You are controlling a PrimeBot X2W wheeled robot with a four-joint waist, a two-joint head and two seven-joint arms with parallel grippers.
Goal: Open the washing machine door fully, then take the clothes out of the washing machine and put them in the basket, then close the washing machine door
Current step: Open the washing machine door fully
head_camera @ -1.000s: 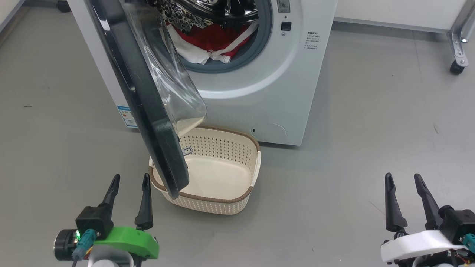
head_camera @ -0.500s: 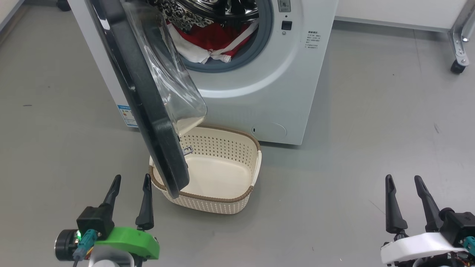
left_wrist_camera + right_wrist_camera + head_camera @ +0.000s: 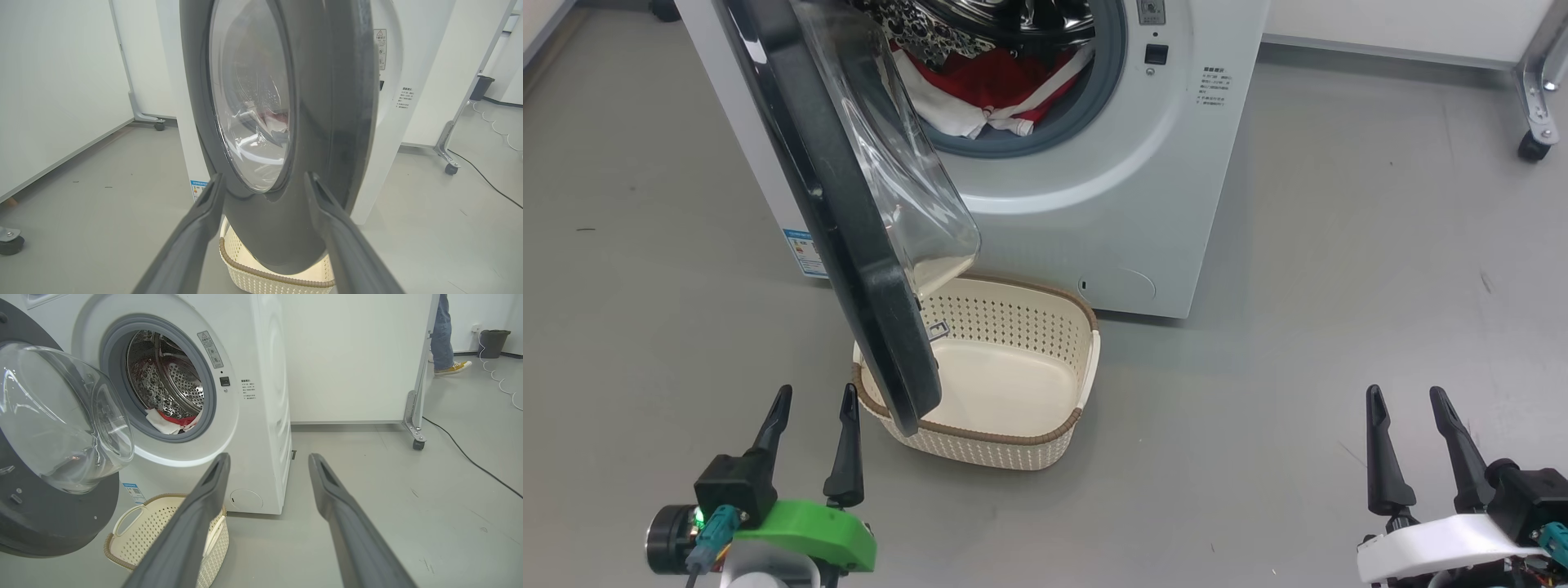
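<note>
Nothing but the camera has shifted: the door (image 3: pixel 849 212) hangs wide open over the basket (image 3: pixel 980 431), the clothes (image 3: pixel 988 82) lie in the washing machine (image 3: pixel 1094 204), and the left gripper (image 3: pixel 817 392) and right gripper (image 3: pixel 1404 392) wait spread wide and empty, so the door-opening looks finished.

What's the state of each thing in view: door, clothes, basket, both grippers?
Washing machine door: open, swung out above one end of the basket, untouched.
Clothes: in the drum, lying at its mouth.
Basket: upright on the floor in front of the washing machine, empty.
Left gripper: fingers apart, empty, near the door's lower edge.
Right gripper: fingers apart, empty.
</note>
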